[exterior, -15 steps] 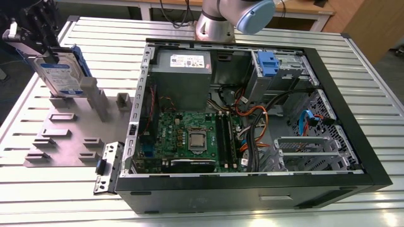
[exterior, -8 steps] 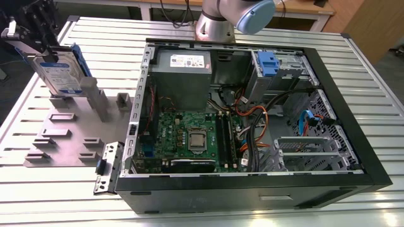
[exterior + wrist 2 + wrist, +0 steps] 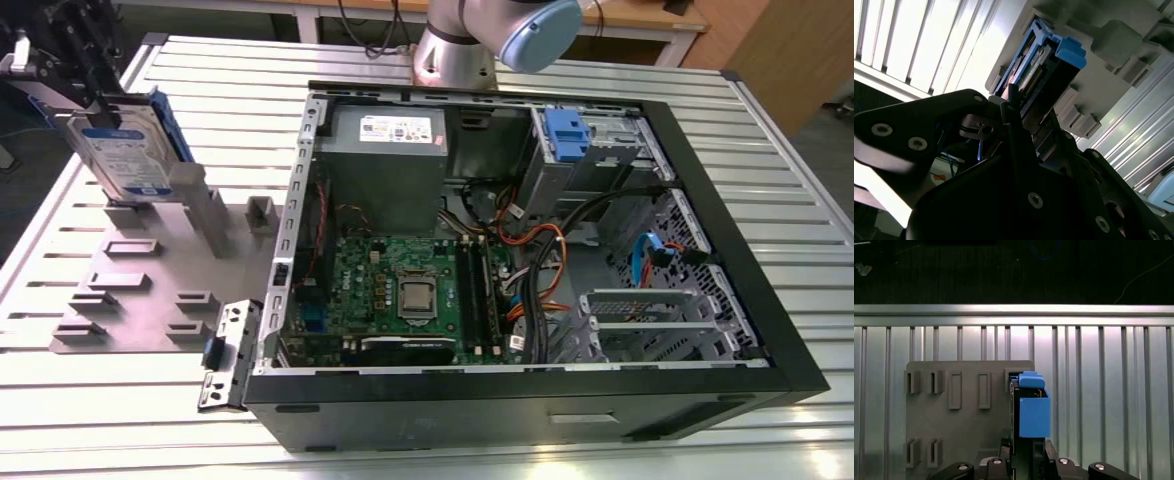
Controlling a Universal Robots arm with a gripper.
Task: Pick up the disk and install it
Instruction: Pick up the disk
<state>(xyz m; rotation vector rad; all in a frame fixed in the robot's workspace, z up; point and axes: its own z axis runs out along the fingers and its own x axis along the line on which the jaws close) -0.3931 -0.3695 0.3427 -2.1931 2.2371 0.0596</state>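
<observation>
One disk (image 3: 127, 155) stands up on its thin edge at the far corner of a grey holder plate (image 3: 134, 300). The plate lies flat on the ribbed metal table (image 3: 200, 60), close to the table's edge on the exterior view's left. The plate has little slots and blocks in it. I think they are there to keep the disk standing tall, so its top edge is easy to grab from above.

The gripper (image 3: 94, 98) is right on top of the disk. Its black fingers (image 3: 1012, 106) are narrow and sit one on each flat side of the disk, near the top edge. They look like they are holding it. In the first wrist view the disk (image 3: 1033, 412) sticks straight out from between them and looks mostly blue. I cannot tell if the bottom of the disk rests in its slot or is just off it.

The open computer case (image 3: 747, 300) sits in the middle of the table, just beside the plate. Its side is off, so the green board (image 3: 414, 290) shows and things can go in from above. The disk is outside the case, so it is not yet put in.
</observation>
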